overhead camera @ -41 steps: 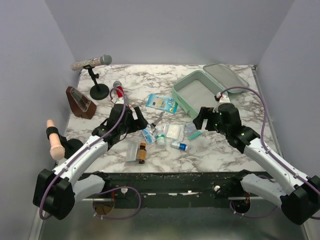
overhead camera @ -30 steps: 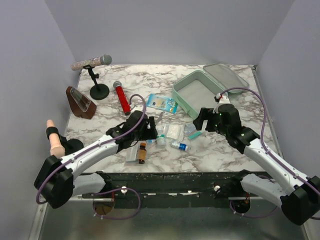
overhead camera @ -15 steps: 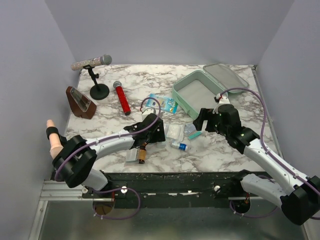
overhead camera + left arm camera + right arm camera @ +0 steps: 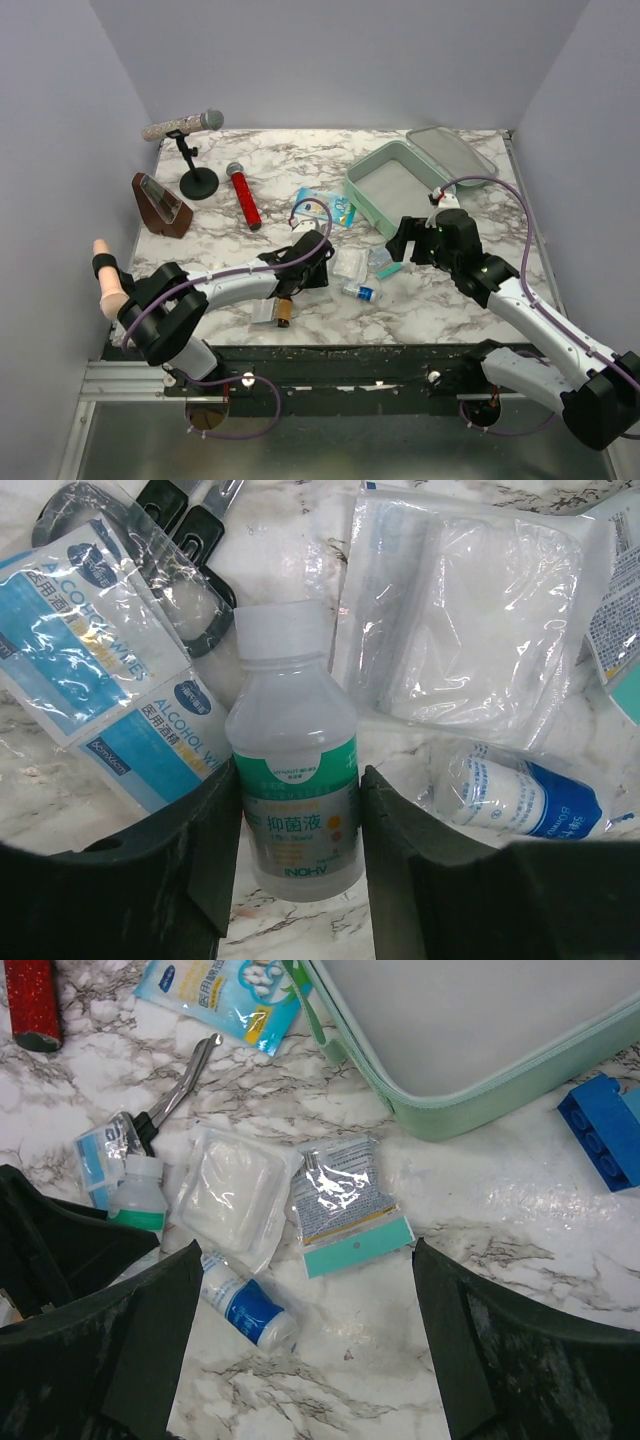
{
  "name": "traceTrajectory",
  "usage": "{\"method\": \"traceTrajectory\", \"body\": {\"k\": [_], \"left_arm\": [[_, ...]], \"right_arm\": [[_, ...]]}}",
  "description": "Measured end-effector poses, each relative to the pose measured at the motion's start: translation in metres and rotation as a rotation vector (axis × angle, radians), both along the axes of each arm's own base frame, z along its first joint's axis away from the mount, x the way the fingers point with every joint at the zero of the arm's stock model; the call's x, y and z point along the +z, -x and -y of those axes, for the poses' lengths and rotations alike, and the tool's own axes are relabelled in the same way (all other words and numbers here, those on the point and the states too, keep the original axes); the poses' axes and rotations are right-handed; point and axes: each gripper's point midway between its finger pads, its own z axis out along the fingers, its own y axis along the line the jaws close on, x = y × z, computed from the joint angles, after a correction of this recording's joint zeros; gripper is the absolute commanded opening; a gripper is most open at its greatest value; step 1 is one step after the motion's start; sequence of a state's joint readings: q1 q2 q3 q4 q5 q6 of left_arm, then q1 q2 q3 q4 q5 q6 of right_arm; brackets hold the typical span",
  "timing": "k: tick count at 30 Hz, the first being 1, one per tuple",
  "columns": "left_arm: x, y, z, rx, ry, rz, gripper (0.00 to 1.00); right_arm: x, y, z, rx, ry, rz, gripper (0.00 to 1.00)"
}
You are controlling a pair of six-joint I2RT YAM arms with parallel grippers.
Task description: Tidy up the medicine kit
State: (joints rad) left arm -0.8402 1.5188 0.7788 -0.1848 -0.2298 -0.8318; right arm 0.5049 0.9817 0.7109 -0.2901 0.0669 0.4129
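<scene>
— Whereabouts of the medicine kit (image 4: 372, 208)?
— Far right of the marble table (image 4: 440, 300), lid open.
— And the left gripper (image 4: 300, 785)?
— Pinching a white bottle (image 4: 295, 740) at its green label, between the alcohol wipes (image 4: 90, 680) and a gauze pack (image 4: 480, 610).
— And the right gripper (image 4: 305, 1255)?
— Spread wide above a foil sachet (image 4: 340, 1195), holding nothing.

Three microphones (image 4: 183, 125) (image 4: 244, 197); three bottles (image 4: 295, 800) (image 4: 520, 798) (image 4: 284, 308); one case (image 4: 500, 1103); one pair of scissors (image 4: 185, 1085); one metronome (image 4: 160, 205); one blue brick (image 4: 600, 1130); two joined wipe sachets (image 4: 90, 710); one gauze pack (image 4: 480, 620); one swab bag (image 4: 220, 995); one teal-edged packet (image 4: 345, 1205); one clear packet (image 4: 262, 305).
</scene>
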Motion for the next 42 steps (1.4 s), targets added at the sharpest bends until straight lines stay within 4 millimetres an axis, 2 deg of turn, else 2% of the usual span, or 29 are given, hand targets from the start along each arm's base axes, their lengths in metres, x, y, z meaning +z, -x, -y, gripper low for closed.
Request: {"method": "traceTrajectory", "body": {"k": [6,9,15,16,19,21,23,26,28,32,35,38,42], "left_arm": [[0.006,0.0,-0.002,-0.023,-0.01,0.019,0.48],[0.024,0.0,-0.004,-0.048,0.002,0.058,0.47],[0.099,-0.02,0.01,-0.139,0.054,0.242,0.47],[0.12,-0.028,0.017,-0.167,0.06,0.293,0.47],[0.161,-0.048,0.028,-0.216,0.057,0.396,0.5],[0.185,-0.065,0.036,-0.263,0.059,0.455,0.52],[0.197,-0.082,0.042,-0.298,0.065,0.485,0.54],[0.201,-0.118,0.054,-0.389,0.058,0.511,0.57],[0.193,-0.135,0.06,-0.441,0.036,0.51,0.56],[0.181,-0.164,0.091,-0.611,-0.012,0.54,0.54],[0.186,-0.187,0.12,-0.72,-0.033,0.603,0.5],[0.199,-0.212,0.139,-0.773,-0.06,0.674,0.47],[0.202,-0.231,0.148,-0.788,-0.087,0.71,0.51]], "right_arm": [[0.0,0.0,0.0,-0.003,-0.004,-0.002,0.93],[0.0,0.0,0.0,-0.004,-0.005,-0.002,0.93],[0.003,0.0,-0.001,-0.012,-0.018,-0.005,0.93],[0.003,0.0,-0.001,-0.013,-0.021,-0.004,0.93],[0.007,0.002,0.0,-0.015,-0.029,0.004,0.93],[0.011,0.005,0.001,-0.016,-0.035,0.011,0.93],[0.015,0.008,0.003,-0.018,-0.04,0.02,0.93],[0.021,0.011,0.012,-0.045,-0.029,0.036,0.93],[0.023,0.01,0.018,-0.073,-0.011,0.039,0.93],[0.024,0.005,0.027,-0.126,0.024,0.038,0.93],[0.021,0.007,0.03,-0.141,0.03,0.026,0.92],[0.022,0.008,0.031,-0.147,0.022,0.024,0.92],[0.027,0.012,0.033,-0.153,0.009,0.039,0.93]]}}
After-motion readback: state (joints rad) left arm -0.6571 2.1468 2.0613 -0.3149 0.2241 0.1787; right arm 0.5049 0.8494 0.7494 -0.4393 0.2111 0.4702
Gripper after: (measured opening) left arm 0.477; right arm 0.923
